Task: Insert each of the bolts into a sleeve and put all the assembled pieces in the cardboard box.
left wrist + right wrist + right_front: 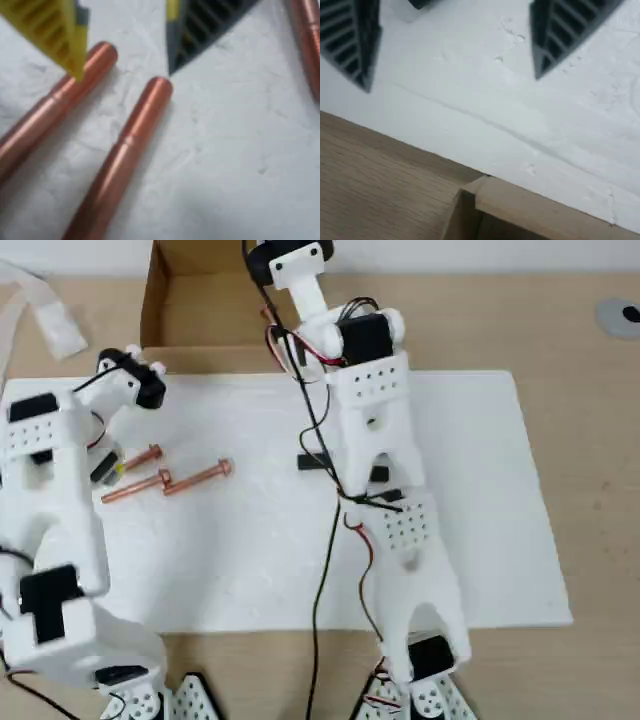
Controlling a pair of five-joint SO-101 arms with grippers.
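Three copper bolts lie on the white mat [450,540] at its left side: one [140,458], one [135,485] and one [198,478]. My left gripper [122,50] hangs open just above them, also seen from above [105,468]. Its yellow finger [60,35] is over one bolt [60,110], and its black finger [200,30] is by the end of another [135,150]. Nothing is held. Black sleeves [315,462] lie mid-mat, partly hidden under the right arm [370,390]. My right gripper [455,45] is open and empty over the mat's far edge, close to the cardboard box [530,210].
The open cardboard box [160,310] stands on the wooden table beyond the mat's far left edge. A third bolt [305,40] runs along the side of the left wrist view. Cables [325,570] trail down across the mat beside the right arm.
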